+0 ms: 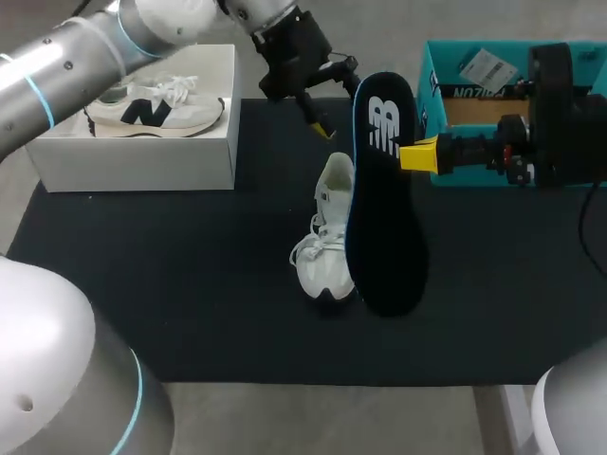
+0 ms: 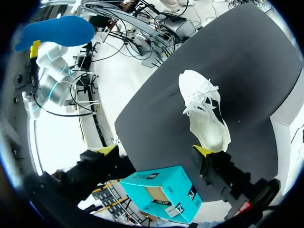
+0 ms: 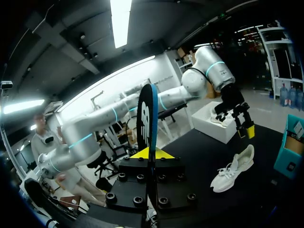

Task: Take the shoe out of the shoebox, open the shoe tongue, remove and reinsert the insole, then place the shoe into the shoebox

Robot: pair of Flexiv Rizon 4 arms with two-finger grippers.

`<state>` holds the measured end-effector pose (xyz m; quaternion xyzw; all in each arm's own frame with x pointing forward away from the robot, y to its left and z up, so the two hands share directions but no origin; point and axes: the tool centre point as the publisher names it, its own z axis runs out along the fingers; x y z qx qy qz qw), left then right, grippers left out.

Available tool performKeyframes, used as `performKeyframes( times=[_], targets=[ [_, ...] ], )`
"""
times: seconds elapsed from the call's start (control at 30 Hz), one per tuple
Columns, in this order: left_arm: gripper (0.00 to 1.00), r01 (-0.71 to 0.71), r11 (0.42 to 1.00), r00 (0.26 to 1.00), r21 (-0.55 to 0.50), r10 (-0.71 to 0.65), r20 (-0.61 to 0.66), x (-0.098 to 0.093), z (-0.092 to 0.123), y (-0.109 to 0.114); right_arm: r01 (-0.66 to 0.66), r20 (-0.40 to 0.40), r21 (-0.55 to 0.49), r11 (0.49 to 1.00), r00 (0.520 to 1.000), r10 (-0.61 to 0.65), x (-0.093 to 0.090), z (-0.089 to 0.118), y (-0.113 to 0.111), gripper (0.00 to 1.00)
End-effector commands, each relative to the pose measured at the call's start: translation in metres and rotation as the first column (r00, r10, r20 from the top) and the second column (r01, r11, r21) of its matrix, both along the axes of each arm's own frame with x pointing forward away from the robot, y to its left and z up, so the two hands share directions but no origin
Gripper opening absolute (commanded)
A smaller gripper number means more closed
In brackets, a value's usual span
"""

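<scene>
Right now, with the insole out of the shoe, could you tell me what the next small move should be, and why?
Probably bring the left gripper over to take the insole. The right gripper is shut on it, holding it on edge above the mat. The shoe lies just beside it, and the open left gripper hovers near the heel, free to take the insole.

You're in a robot lab, not a home or a shop. Two grey arms with cyan rings, the left arm [image 1: 76,52] and the right arm [image 1: 560,123], come in over one table laid with a black mat [image 1: 171,284]. The props look staged: a white box [image 1: 133,156] at the mat's far left corner, a teal box [image 1: 446,171] at its far right corner, a shoe [image 1: 327,237] mid-mat, and an insole [image 1: 384,209] held up by the right arm.
</scene>
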<state>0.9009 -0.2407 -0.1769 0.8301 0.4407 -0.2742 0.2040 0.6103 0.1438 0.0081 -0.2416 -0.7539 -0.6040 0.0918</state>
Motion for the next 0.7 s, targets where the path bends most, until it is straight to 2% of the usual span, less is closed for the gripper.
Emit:
performKeyframes(
  times=[0.03, 0.57, 0.7],
  targets=[
    [1.00, 0.041, 0.926, 0.999, -0.375, -0.046, -0.006, -0.003, -0.008, 0.006, -0.002, -0.002, -0.001, 1.000, 1.000, 0.002, 0.003, 0.000, 0.003, 0.00],
    [1.00, 0.041, 0.926, 0.999, -0.375, -0.046, -0.006, -0.003, -0.008, 0.006, -0.002, -0.002, -0.001, 1.000, 1.000, 0.002, 0.003, 0.000, 0.003, 0.00],
    [1.00, -0.102, 0.894, 0.994, -0.436, 0.070, -0.089, -0.011, 0.036, 0.009, -0.002, -0.002, -0.001, 1.000, 1.000, 0.002, 0.003, 0.000, 0.003, 0.00]
  ],
)
